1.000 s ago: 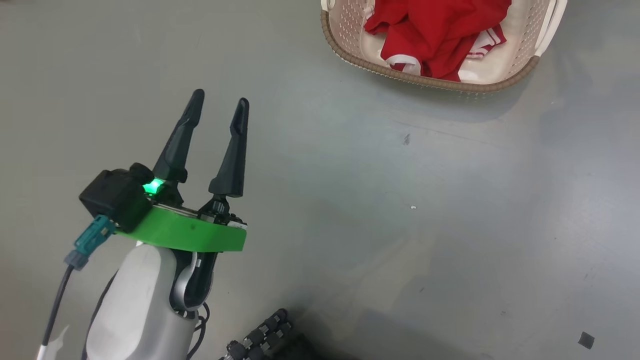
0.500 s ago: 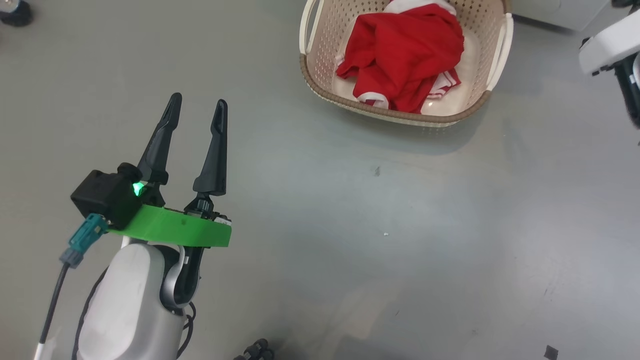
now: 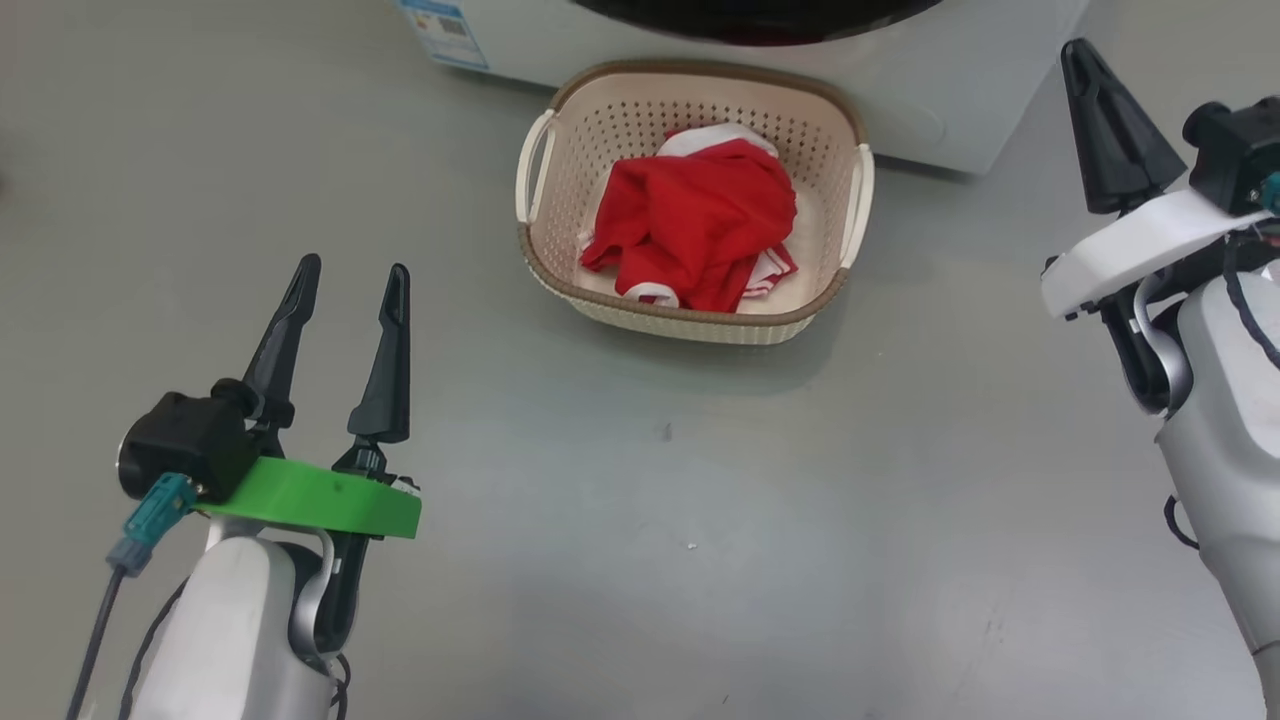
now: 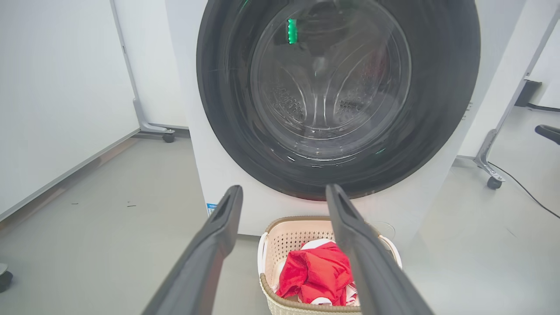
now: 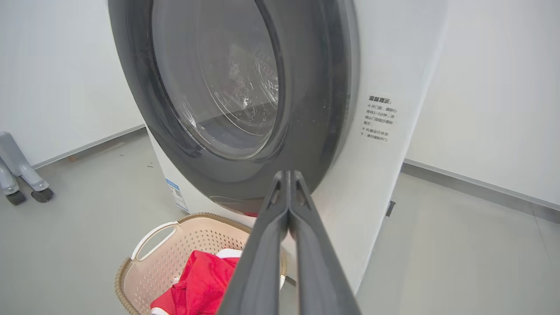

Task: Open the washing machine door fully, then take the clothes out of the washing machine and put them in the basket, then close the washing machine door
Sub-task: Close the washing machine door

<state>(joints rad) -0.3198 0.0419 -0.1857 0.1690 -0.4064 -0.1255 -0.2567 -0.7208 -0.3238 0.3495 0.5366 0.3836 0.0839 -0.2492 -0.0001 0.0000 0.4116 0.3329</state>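
Flush against the washing machine [image 4: 205,175] front: washing machine door [image 4: 334,87], shut as far as both wrist views show. Drum behind the glass looks bare, though reflections make this uncertain.

Just before the machine's base, on the floor [image 3: 700,520]: basket [image 3: 700,325]; touching the machine or just short of it, cannot tell. Clothes [image 3: 695,225] heaped inside, white trim showing.

Change over the last second: the head camera has swung up and round. The machine's lower front and blue sticker [image 3: 445,25] are now in frame, and the basket shows whole. Basket and clothes themselves not shifted, by my reading.

Left tool [image 3: 355,267]: released, fingers spread, empty, well back from the machine. Right tool [image 5: 288,173]: clenched on nothing, near the machine's right corner.

Judgement: all three steps look done; this reads as a closing look-over.
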